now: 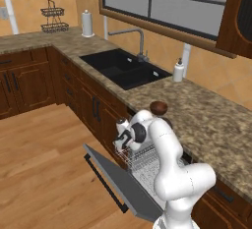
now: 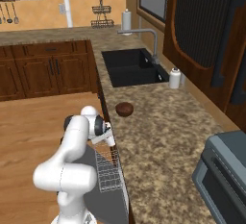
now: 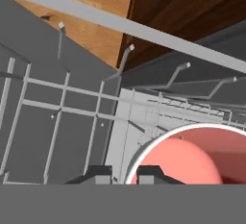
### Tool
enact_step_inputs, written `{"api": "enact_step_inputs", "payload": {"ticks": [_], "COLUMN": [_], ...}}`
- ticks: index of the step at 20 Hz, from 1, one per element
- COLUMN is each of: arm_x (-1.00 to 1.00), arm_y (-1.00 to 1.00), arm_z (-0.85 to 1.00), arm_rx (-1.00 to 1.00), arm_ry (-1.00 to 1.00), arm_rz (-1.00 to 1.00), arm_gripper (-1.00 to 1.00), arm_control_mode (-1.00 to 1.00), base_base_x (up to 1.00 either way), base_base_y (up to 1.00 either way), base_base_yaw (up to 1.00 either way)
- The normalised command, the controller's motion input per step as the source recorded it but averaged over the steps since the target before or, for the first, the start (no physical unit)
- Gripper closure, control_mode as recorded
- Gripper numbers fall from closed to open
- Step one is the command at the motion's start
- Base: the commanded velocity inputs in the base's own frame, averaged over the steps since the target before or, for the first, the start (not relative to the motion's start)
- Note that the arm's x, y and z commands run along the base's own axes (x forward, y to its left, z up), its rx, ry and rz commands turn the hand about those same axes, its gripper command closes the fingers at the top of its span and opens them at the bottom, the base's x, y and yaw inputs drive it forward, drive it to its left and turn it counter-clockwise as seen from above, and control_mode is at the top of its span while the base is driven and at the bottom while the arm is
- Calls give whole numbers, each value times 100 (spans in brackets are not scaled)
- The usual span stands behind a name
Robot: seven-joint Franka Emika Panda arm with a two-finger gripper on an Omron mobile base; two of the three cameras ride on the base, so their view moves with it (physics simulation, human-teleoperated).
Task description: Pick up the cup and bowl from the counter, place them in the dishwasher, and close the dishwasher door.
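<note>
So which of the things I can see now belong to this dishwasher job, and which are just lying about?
Job:
- cup, at the hand, over the rack
- bowl, on the counter
- dishwasher door, open

Lying about:
- soap bottle
- paper-towel roll
- sink
- microwave

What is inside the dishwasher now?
The cup, pinkish inside, is held just above the white wire rack of the dishwasher, in the gripper. The arm covers much of the rack.
</note>
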Motion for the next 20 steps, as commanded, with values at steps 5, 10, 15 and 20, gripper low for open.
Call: {"api": "enact_step_inputs", "payload": {"ticks": [5, 10, 15, 20], "arm_x": [-42, -48, -45, -33], "arm_y": [37, 63, 63, 24], "arm_z": [-27, 0, 32, 89], "arm_rx": [1, 0, 0, 0], "arm_ry": [0, -1, -8, -24], "arm_rz": [0, 0, 0, 0], "arm_gripper": [-100, -100, -100, -100], "arm_control_mode": [-100, -100, -100, -100], "base_base_x": [0, 0, 0, 0], "base_base_y": [0, 0, 0, 0], "base_base_yaw": [0, 0, 0, 0]}}
